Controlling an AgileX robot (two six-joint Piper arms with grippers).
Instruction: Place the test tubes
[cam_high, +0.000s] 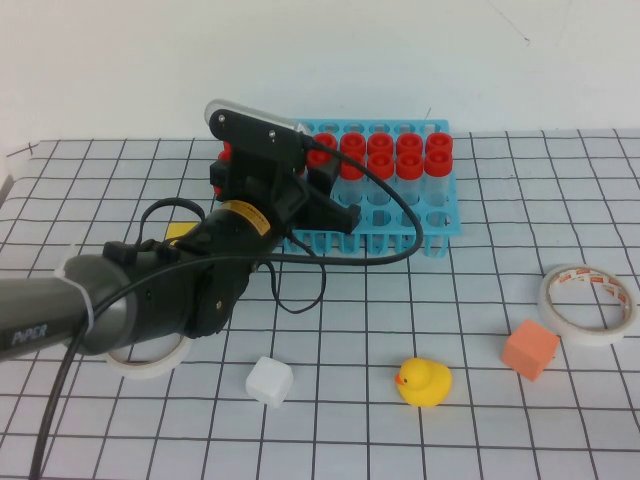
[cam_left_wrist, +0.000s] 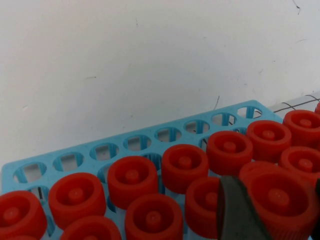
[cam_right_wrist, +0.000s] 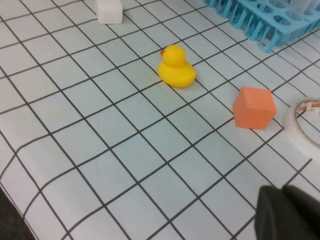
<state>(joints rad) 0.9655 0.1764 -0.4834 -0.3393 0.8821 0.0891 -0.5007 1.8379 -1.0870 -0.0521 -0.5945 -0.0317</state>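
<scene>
A blue test tube rack (cam_high: 442, 228) stands at the back of the table, and several red-capped tubes (cam_high: 381, 153) fill its rear rows. My left gripper (cam_high: 322, 186) hovers over the rack's left part. In the left wrist view this gripper (cam_left_wrist: 278, 201) is shut on a red-capped test tube (cam_left_wrist: 283, 192), with one dark finger (cam_left_wrist: 235, 212) pressed against the cap, just above the other caps (cam_left_wrist: 132, 180). Empty holes (cam_left_wrist: 167, 134) line the rack's far edge. My right gripper (cam_right_wrist: 286, 194) is out of the high view; its wrist view shows it shut and empty, low over the checked table.
In front of the rack lie a yellow duck (cam_high: 424, 383), an orange cube (cam_high: 529, 349) and a white cube (cam_high: 269, 381). One tape roll (cam_high: 589, 303) sits at the right. Another tape roll (cam_high: 150, 361) lies under my left arm, and a small yellow block (cam_high: 178, 231) shows behind it.
</scene>
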